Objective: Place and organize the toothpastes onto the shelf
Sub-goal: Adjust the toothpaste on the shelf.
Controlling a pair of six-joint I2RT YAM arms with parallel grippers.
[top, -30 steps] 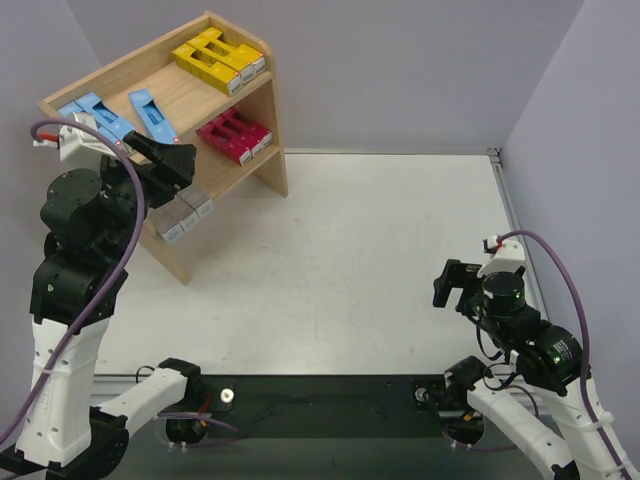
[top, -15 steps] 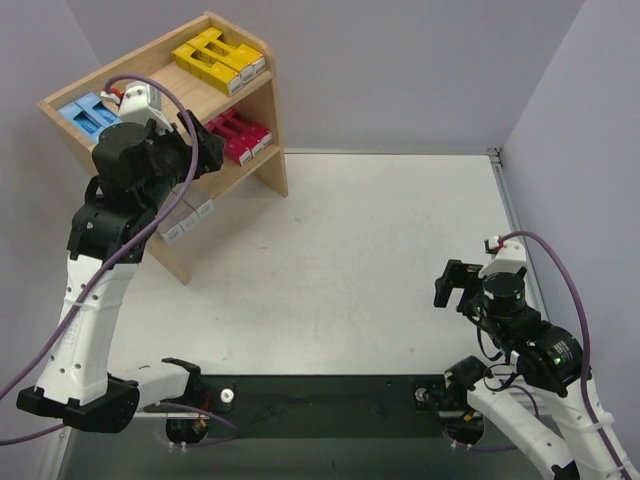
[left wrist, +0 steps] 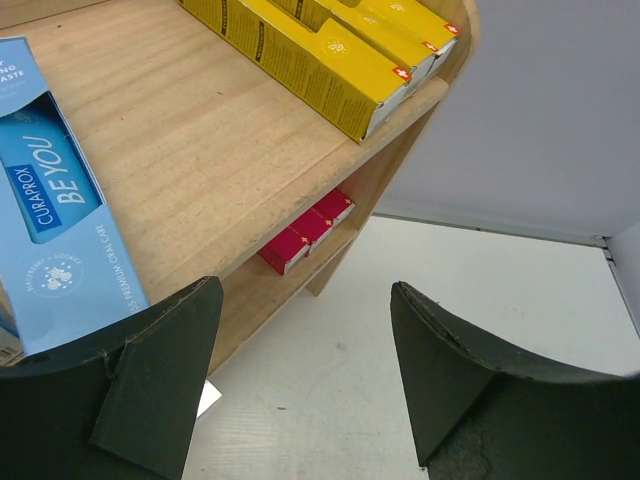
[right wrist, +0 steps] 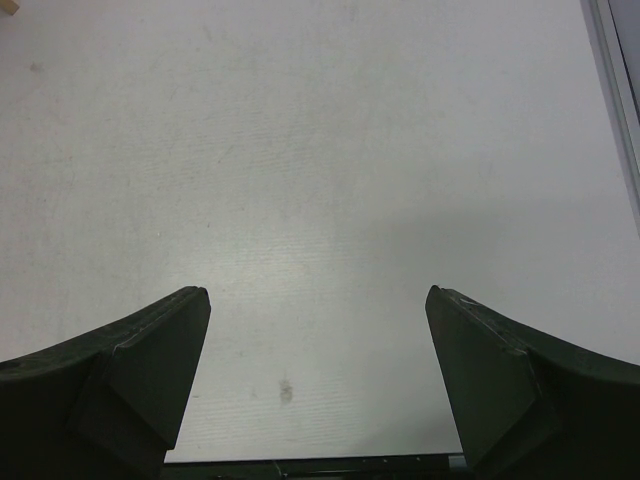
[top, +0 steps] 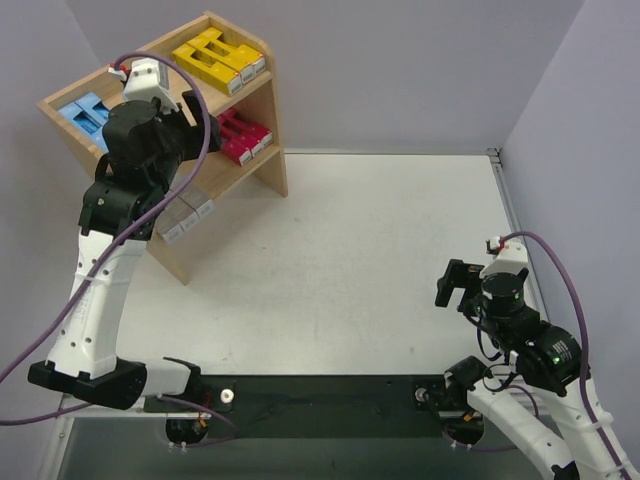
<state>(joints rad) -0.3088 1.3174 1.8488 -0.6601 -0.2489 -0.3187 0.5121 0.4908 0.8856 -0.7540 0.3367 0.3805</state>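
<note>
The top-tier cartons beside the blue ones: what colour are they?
Yellow cartons, clearest in left wrist view.

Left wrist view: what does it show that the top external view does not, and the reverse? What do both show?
Only the left wrist view: the lettering CURAPROX BE YOU on a light blue carton. Only the top external view: the right gripper, far from the shelf. Both: yellow cartons on the upper tier, magenta-red cartons on the lower tier.
</note>
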